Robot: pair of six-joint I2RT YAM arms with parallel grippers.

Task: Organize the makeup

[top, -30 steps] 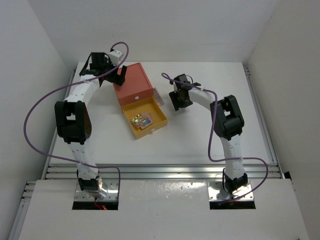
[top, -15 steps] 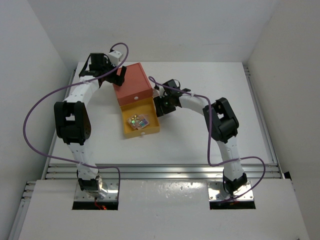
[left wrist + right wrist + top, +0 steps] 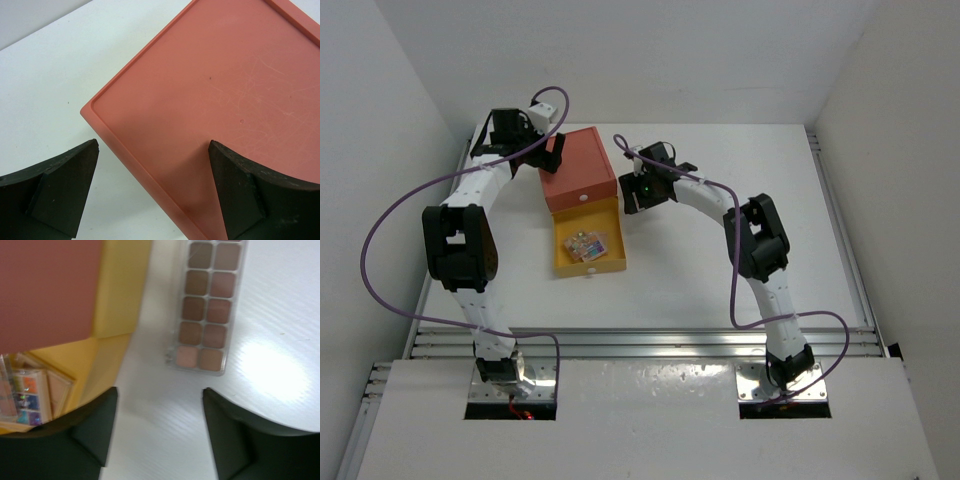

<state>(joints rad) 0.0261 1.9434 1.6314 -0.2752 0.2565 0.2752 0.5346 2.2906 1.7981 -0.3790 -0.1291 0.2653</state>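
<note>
Makeup: a multicoloured palette (image 3: 22, 397) and a tan palette (image 3: 59, 389) lie side by side in the yellow drawer (image 3: 122, 290). The drawer stands open at the front of the orange-red box (image 3: 578, 168). A long clear palette (image 3: 207, 305) of brown and tan pans lies on the white table (image 3: 280, 315), just beside the drawer and outside it.

Right gripper (image 3: 159, 410) hovers over the table beside the drawer, near the long palette; jaws spread, nothing between them.

Left gripper (image 3: 152, 150) is spread wide at a corner of the box top, one finger over the lid, the other over the table. Contact cannot be told.
</note>
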